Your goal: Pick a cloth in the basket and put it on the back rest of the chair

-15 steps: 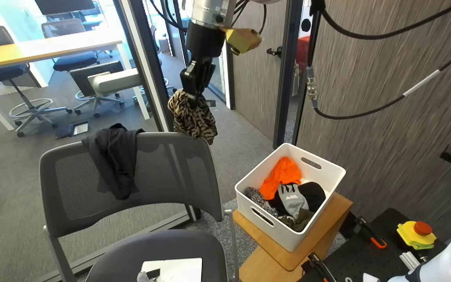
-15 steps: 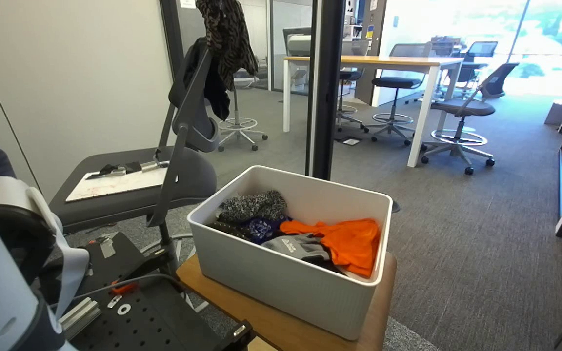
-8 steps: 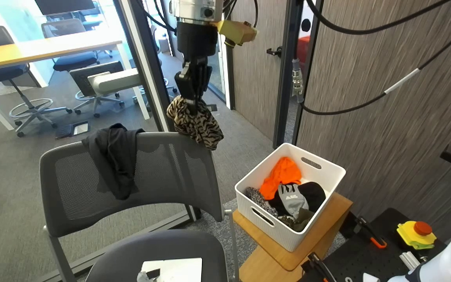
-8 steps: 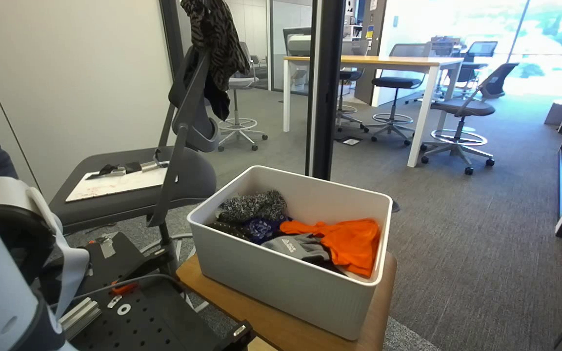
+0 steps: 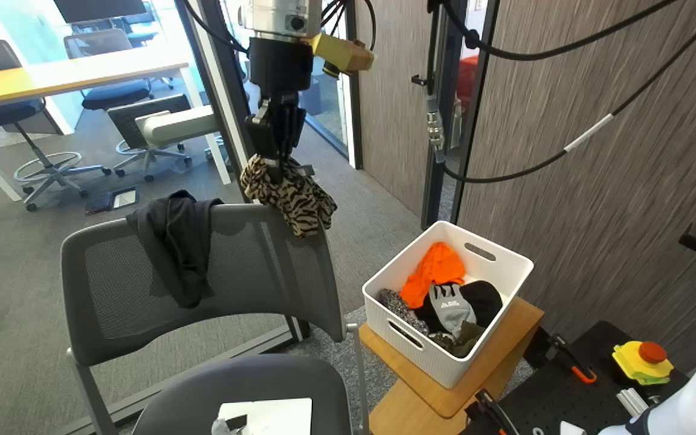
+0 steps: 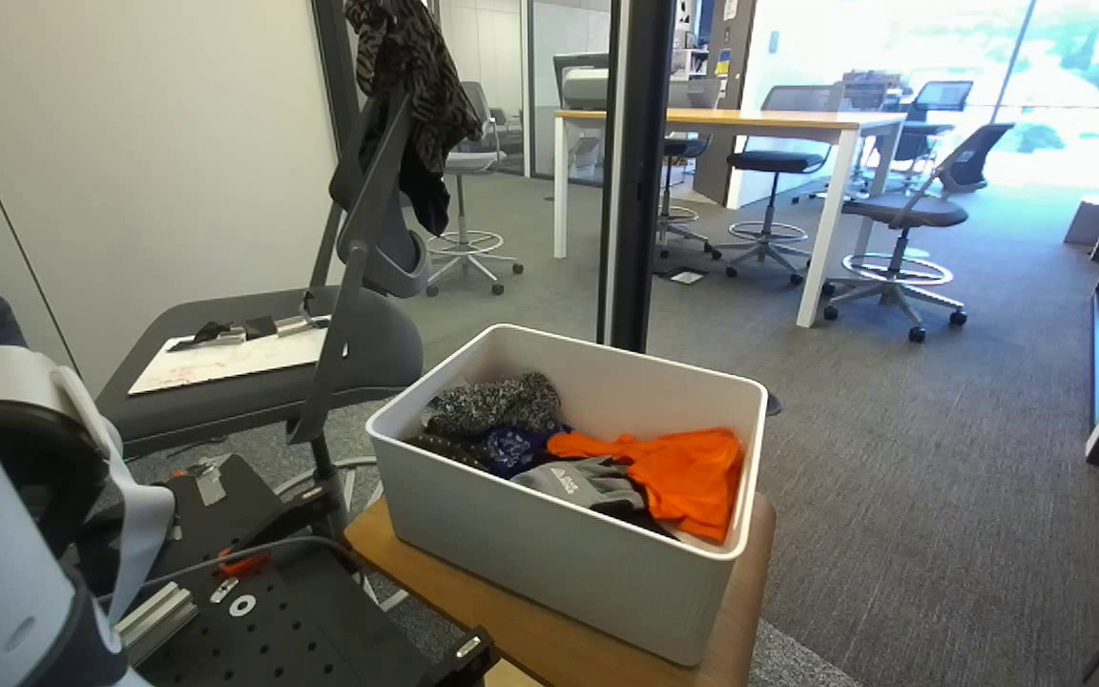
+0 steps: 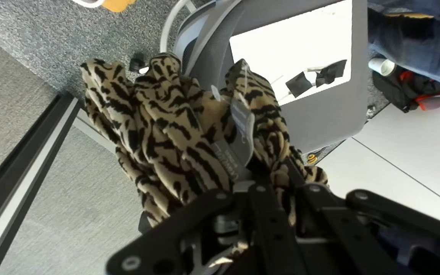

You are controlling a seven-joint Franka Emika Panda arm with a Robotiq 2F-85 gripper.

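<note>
The leopard-print cloth (image 5: pixel 293 202) hangs pinched in the end effector (image 5: pixel 277 168), at the top corner of the backrest (image 5: pixel 251 263) of the grey office chair (image 5: pixel 263 377).

The wrist view shows narrowly set fingers (image 7: pixel 270 219) with fabric gathered between them, and a printed label (image 7: pixel 225 158) on the cloth; this print is too small in the exterior views. Only there, a cup (image 7: pixel 386 67) stands beyond the seat. In an exterior view, the cloth (image 6: pixel 421 67) runs up to the top edge of the frame. In both exterior views, a black cloth (image 5: pixel 182 251) hangs over the same backrest, and the white basket (image 6: pixel 549 572) holds an orange cloth (image 6: pixel 691 472); a blue patterned cloth (image 6: pixel 511 448) in it appears in an exterior view. Whether the leopard-print cloth touches the backrest, I cannot tell.
</note>
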